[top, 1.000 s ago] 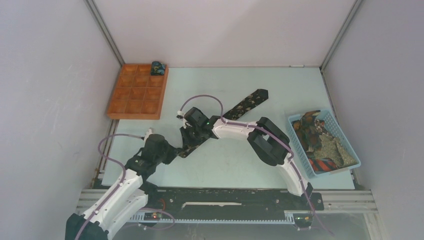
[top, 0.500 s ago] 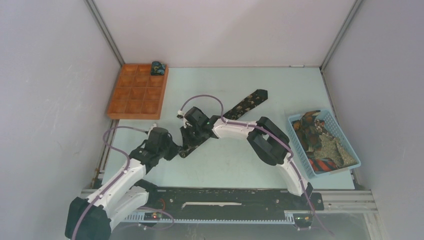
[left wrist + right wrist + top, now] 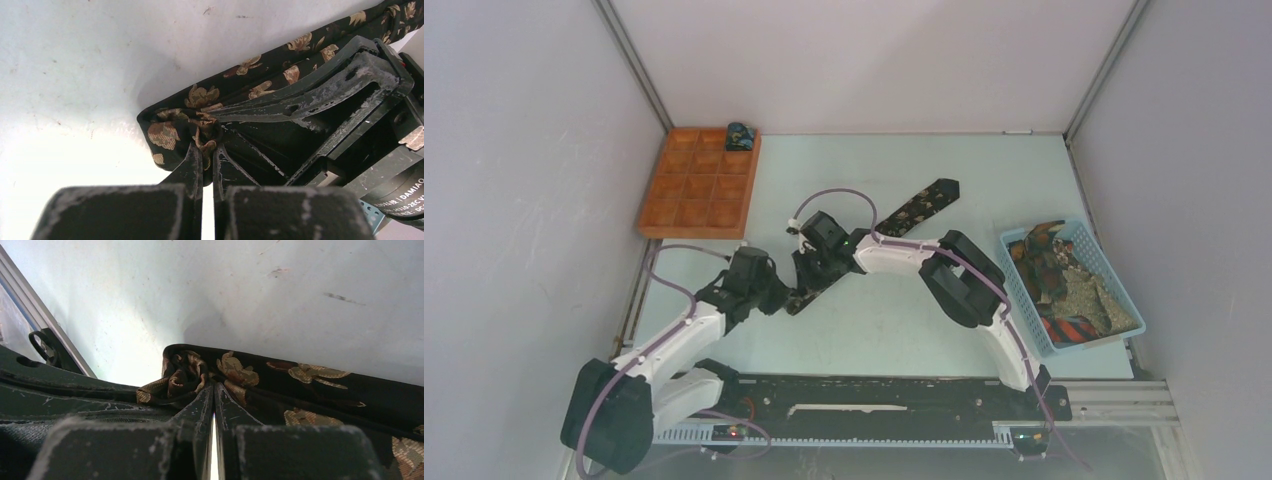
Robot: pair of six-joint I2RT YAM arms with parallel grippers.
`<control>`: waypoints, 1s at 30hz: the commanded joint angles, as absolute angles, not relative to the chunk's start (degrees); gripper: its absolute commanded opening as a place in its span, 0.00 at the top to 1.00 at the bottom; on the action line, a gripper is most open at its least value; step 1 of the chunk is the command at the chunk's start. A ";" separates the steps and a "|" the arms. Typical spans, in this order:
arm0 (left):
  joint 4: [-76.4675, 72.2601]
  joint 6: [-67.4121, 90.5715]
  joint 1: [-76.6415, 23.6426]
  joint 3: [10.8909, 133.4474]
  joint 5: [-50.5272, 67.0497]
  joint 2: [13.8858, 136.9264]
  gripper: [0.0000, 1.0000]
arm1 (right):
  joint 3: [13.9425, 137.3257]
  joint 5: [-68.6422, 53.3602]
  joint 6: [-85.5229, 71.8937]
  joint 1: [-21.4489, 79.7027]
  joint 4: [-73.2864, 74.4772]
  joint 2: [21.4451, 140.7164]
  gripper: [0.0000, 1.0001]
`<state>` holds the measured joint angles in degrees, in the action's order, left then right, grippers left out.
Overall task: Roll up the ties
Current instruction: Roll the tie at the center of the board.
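One black leaf-patterned tie (image 3: 921,207) lies slantwise on the table (image 3: 1004,170), its near end bunched up between the two arms; the left gripper (image 3: 207,150) is clenched on that crumpled end; the right gripper (image 3: 214,388) is clamped on the fabric just beside it. The roll looks barely started; next, I judge, the pinched end must be turned over itself along the length, kept tight. More ties (image 3: 1054,275) wait in the blue basket (image 3: 1096,340); one rolled bundle (image 3: 741,135) sits in the orange tray (image 3: 686,188).
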<state>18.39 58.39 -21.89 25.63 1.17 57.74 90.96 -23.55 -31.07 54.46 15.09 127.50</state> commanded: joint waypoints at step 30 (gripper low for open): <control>13.19 57.13 -23.87 27.32 1.67 62.33 0.40 | 83.85 -19.70 -29.82 51.10 14.61 115.57 0.91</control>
<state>10.85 58.35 -23.53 26.00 2.33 63.29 83.83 -20.86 -30.79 50.78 15.51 119.63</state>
